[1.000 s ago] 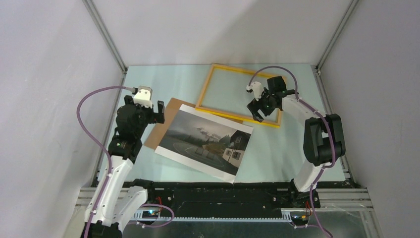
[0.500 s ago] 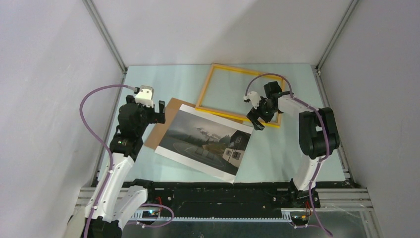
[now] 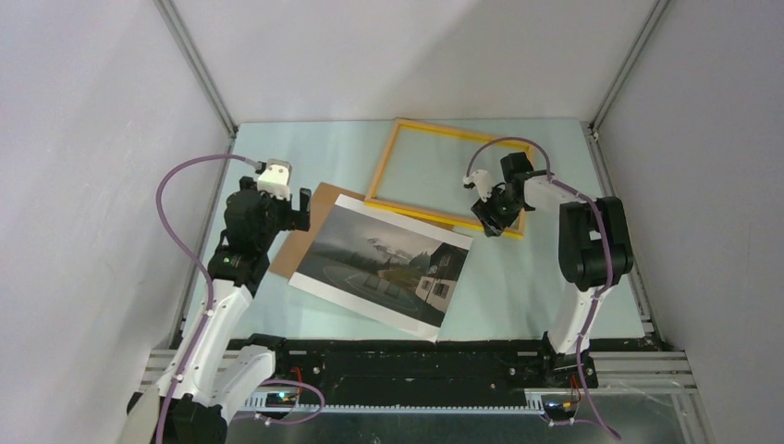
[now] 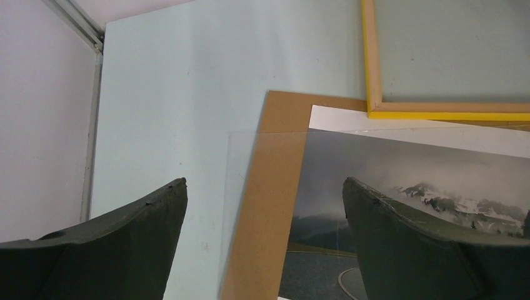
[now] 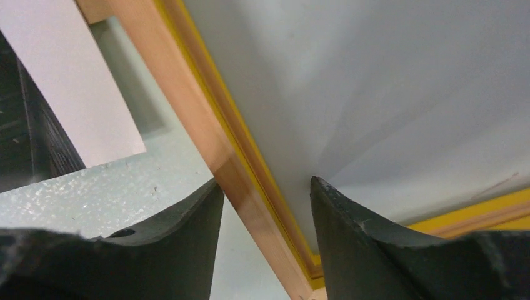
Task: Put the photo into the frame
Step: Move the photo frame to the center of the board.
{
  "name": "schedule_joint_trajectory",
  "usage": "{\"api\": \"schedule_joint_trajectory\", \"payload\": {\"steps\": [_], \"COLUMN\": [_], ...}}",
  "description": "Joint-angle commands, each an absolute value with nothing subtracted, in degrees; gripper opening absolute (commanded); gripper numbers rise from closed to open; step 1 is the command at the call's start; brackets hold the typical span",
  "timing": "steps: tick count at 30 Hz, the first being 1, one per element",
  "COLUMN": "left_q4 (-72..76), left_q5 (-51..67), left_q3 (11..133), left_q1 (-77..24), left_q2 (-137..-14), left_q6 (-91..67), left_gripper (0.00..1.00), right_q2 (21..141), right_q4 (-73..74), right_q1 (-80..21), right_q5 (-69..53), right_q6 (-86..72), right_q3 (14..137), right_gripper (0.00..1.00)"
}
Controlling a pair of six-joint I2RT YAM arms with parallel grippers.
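Note:
The photo (image 3: 384,264), a dark misty landscape print, lies flat near the table's middle, partly over a brown board. The frame (image 3: 382,159), thin yellow-orange wood, lies flat behind it. My right gripper (image 3: 492,220) is down at the frame's near rail, close to its right corner. In the right wrist view its fingers straddle that rail (image 5: 187,94), one on each side, with a gap still showing on the inner side; the right gripper (image 5: 265,184) is about half open and closing. My left gripper (image 4: 265,187) hovers wide open over the photo's (image 4: 406,169) left edge, holding nothing.
A brown backing board (image 3: 310,227) sticks out from under the photo's left side. A clear sheet (image 4: 240,175) lies over board and photo. Metal rails edge the table on the left (image 3: 199,277) and right (image 3: 615,203).
The right gripper has dropped onto the frame's near rail, shifted slightly right, and narrowed its jaws around it. The left arm has barely moved.

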State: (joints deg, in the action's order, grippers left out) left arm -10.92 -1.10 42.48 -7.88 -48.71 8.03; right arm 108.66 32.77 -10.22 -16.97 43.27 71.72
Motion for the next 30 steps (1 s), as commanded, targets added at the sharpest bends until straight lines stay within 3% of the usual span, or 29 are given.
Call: {"api": "schedule_joint_trajectory", "payload": {"steps": [1, 10, 17, 22, 30], "left_q4": [-9.7, -9.7, -9.7, -9.7, -9.7], "left_q5": [-0.6, -0.4, -1.5, -3.2, -4.8], "left_q3": [45.3, 46.2, 46.1, 46.0, 47.1], "left_q1": [-8.5, -9.7, -13.3, -15.7, -19.1], "left_q2": [-49.0, -50.3, -51.9, -52.9, -54.9], "left_q6": [10.1, 10.5, 13.0, 14.2, 14.8], "left_gripper": [0.98, 0.98, 0.98, 0.98, 0.98], "right_q2": [107.1, 98.4, 90.8, 87.9, 84.1], "right_q4": [36.0, 37.3, 40.4, 43.7, 45.1], "right_q1": [-7.5, -1.9, -2.0, -1.6, -0.9], "right_q5": [-18.3, -18.8, -13.0, -7.5, -6.6], "right_q6": [38.9, 24.1, 17.4, 14.5, 13.3], "right_q3": [73.4, 67.3, 60.8, 57.2, 52.7], "right_gripper": [0.54, 0.22, 0.09, 0.08, 0.14]}}
